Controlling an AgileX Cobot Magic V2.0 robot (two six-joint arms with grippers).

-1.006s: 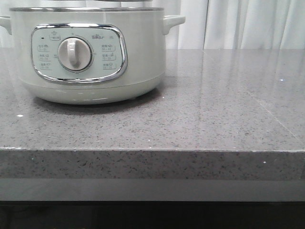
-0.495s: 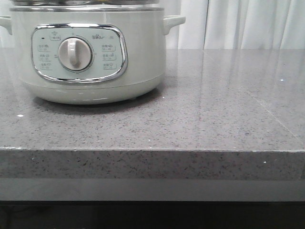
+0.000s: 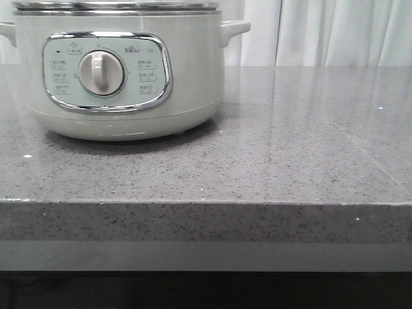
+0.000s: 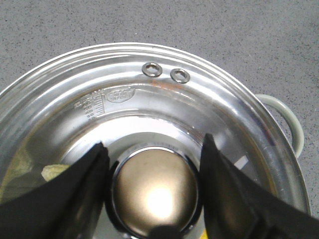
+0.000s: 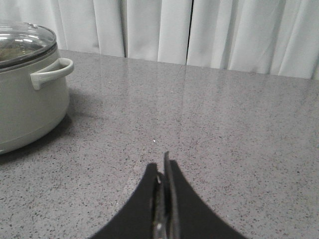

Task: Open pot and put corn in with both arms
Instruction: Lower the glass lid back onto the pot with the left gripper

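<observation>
Your left gripper straddles the lid knob of the pot, fingers spread, lid seated, while your right gripper is pressed together over the countertop

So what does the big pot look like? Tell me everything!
The pot is big, round and pale green-white, standing upright on the grey speckled counter. Its front has a chrome-framed panel with a round dial in the middle, and a curved handle sticks out from each side. A steel-rimmed glass lid sits on top with a shiny knob. The left claw has a finger on each side of that knob.
</observation>
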